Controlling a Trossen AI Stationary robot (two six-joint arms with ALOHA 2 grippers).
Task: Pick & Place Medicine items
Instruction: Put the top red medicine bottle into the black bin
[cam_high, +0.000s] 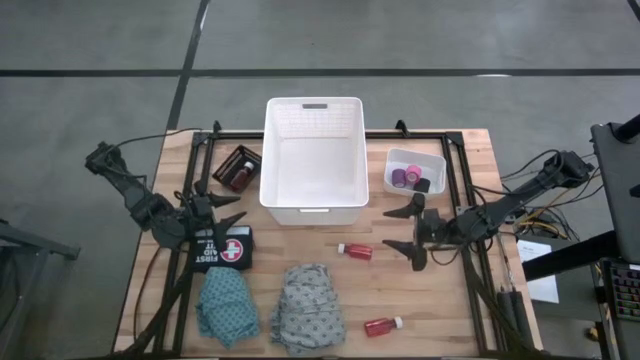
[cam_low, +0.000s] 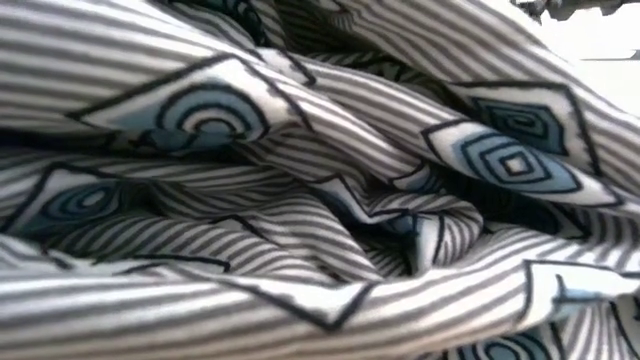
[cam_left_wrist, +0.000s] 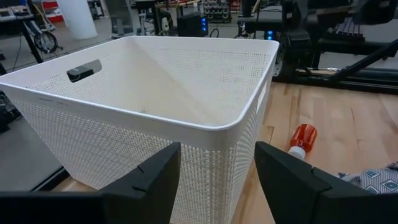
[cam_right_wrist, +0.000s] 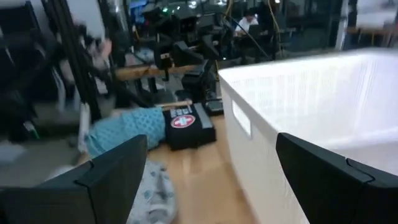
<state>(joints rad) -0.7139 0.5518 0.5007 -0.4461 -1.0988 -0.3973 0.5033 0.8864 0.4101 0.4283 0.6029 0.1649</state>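
At the centre of my wooden table (cam_high: 470, 180), toward twelve o'clock, stands a large white perforated plastic basket (cam_high: 312, 205) with handle slots. At nine o'clock of it sits a small dark tray (cam_high: 230, 158); at three o'clock, a small clear plastic tub (cam_high: 432, 162). Toward seven o'clock of the basket lies a black first-aid pouch with a white cross on a red patch (cam_high: 222, 246). A black metal frame (cam_high: 455, 160) edges my table.

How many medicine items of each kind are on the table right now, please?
Red bottles: 3
Rolls: 3 (purple, pink, black)
Cloths: 2 (teal, grey)
First-aid pouch: 1
Total: 9
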